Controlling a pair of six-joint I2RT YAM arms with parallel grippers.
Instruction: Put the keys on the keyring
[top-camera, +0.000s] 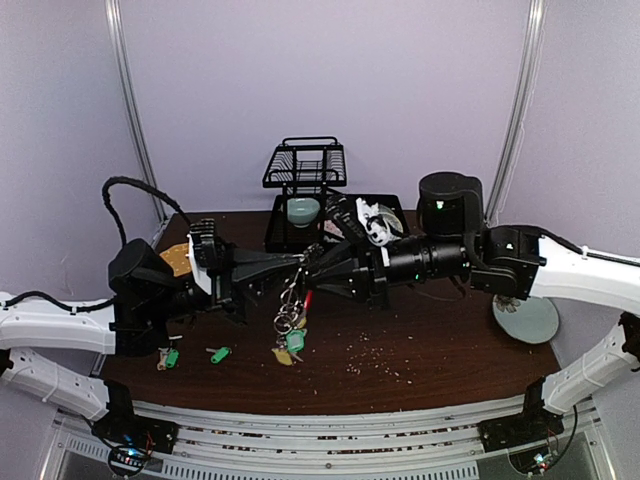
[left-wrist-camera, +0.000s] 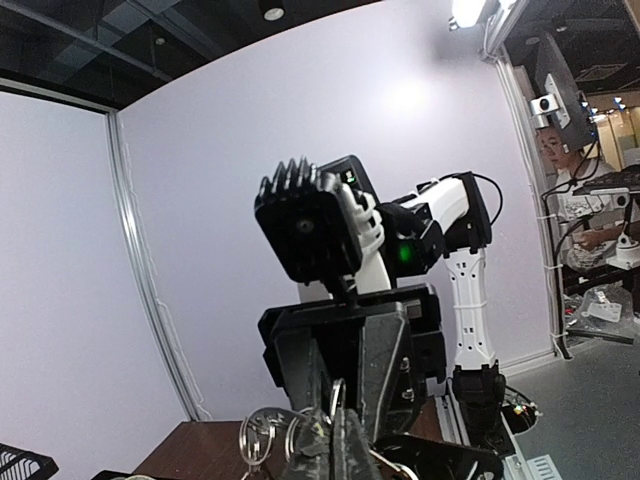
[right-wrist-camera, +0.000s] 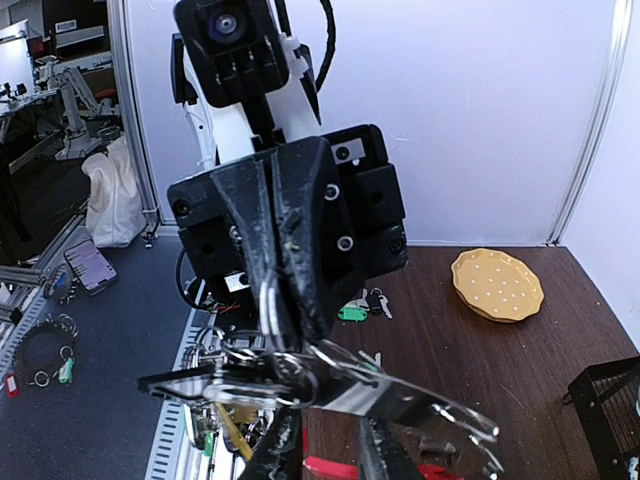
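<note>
Keyring (top-camera: 292, 318): hung above the worktop (top-camera: 430, 365) centre, between both claws, tags dangling. Left claw (top-camera: 296, 263): closed on the Keyring's wire. Right claw (top-camera: 314, 272): at the Keyring; grip could not be told. Green-tagged keys (top-camera: 218, 353): two, lay on the worktop, front left.

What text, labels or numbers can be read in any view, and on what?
No text is readable in any view.
Loose green key tags: too small to show any writing.
Tags on the keyring: too small to read.
White item with dark marks: blurred, unreadable.
Phone on the floor: its screen is blurred, nothing legible.
</note>
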